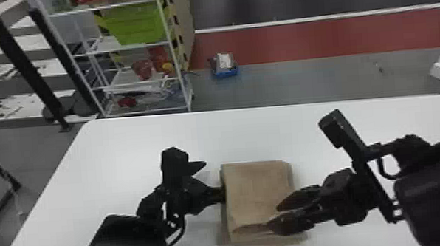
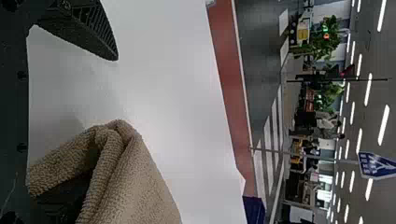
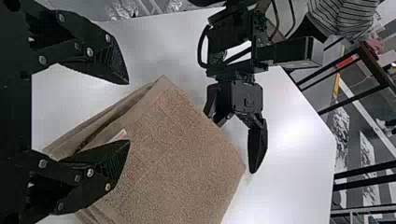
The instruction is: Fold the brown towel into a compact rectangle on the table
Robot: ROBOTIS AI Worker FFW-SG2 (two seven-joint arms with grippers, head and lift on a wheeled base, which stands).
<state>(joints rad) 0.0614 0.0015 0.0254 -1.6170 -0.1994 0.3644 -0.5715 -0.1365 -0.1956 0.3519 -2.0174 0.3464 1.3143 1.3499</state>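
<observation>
Though already folded into a compact block on the table (image 1: 139,141), not quite done by the look of it. Pretty sure about the spot for the brown towel (image 1: 257,192): between the left gripper (image 1: 214,179) and the right gripper (image 1: 274,217). On the left, fingers apart, with one tucked into the side fold. On the right, fingers apart too, over the near corner. Probably just need to square up the uneven near layers, press flat and back out. Loads of room toward the far edge, less sideways between arms.

Towel (image 1: 257,188) on table (image 1: 139,141), left gripper (image 1: 212,180) left, right gripper (image 1: 275,217) right, rack (image 1: 104,7) behind table
</observation>
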